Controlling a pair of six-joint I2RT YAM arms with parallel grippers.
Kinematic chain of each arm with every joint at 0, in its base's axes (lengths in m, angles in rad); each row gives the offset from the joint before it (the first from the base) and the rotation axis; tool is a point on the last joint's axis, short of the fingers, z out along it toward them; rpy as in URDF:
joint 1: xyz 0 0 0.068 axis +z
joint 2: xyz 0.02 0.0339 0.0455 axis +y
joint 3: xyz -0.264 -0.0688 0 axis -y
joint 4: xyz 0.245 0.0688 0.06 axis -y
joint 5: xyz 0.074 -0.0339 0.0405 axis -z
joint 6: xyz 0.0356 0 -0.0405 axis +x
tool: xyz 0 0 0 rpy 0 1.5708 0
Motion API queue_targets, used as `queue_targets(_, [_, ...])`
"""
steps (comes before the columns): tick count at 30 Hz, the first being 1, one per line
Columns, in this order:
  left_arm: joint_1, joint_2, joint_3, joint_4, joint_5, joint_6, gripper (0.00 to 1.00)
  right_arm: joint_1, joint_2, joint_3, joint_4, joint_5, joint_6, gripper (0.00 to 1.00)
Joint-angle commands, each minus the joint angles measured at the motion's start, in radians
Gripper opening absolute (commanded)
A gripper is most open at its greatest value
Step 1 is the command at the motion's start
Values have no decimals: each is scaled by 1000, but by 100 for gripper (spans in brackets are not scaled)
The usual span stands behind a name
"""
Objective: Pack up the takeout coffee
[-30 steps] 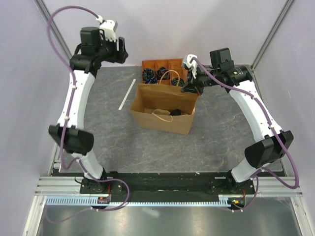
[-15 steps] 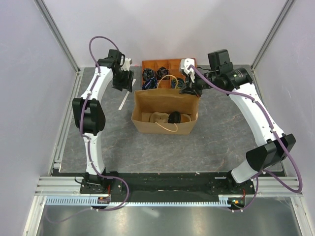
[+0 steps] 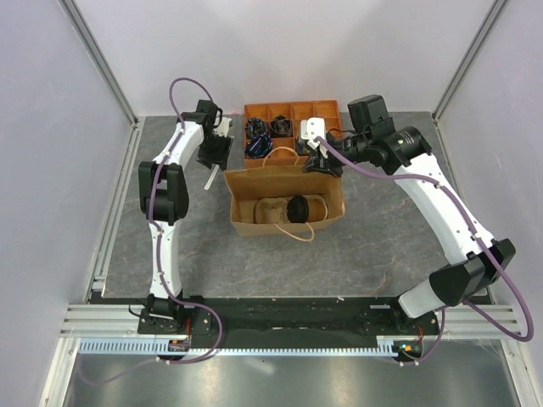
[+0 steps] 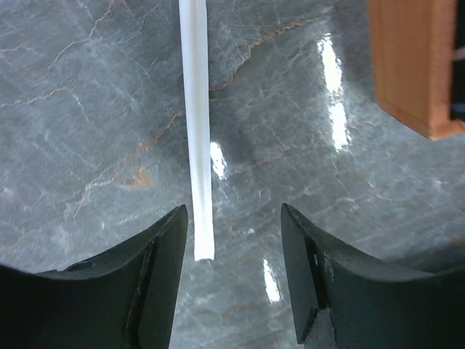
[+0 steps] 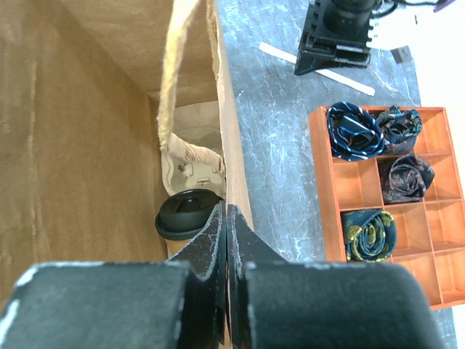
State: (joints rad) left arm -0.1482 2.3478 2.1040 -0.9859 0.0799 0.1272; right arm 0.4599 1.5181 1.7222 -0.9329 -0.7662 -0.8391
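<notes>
The takeout coffee [image 3: 297,208], a brown cup with a black lid [image 5: 185,213], lies on its side inside the open paper bag [image 3: 254,225] next to a tan cup carrier [image 3: 270,209]. My right gripper [image 3: 318,164] is shut on the bag's far wall [image 5: 231,145], its fingertips [image 5: 216,225] pressed together over the paper edge. My left gripper [image 4: 234,218] is open low over the table left of the bag. The end of a white paper-wrapped straw [image 4: 196,131] lies between its fingers [image 4: 156,269], close to the left one and not touching it.
An orange compartment tray [image 3: 327,110] with rolled dark ties [image 5: 354,131] sits behind the bag; its corner [image 4: 410,65] shows at the left wrist view's upper right. Grey marbled tabletop [image 3: 382,229] surrounds the bag. Frame posts stand at the far corners.
My left arm swung in and down from high at the back left to the white straw, its jaws narrowing. My right gripper moved toward the front holding the bag's wall; the bag shifted and stands more open.
</notes>
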Motion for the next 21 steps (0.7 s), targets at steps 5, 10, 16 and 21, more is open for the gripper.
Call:
queue_targets(5, [-2, 53, 47, 53, -26, 61, 59, 42, -52, -19, 32, 22, -54, 0])
queue_targets(10, [-5, 67, 45, 59, -28, 75, 55, 56, -61, -32, 36, 34, -64, 0])
queue_targets(16, [-16, 61, -5, 58, -14, 94, 46, 71, -81, -65, 42, 50, -83, 0])
queue_targets(21, [-31, 39, -70, 58, 11, 98, 36, 79, -101, -79, 59, 57, -74, 0])
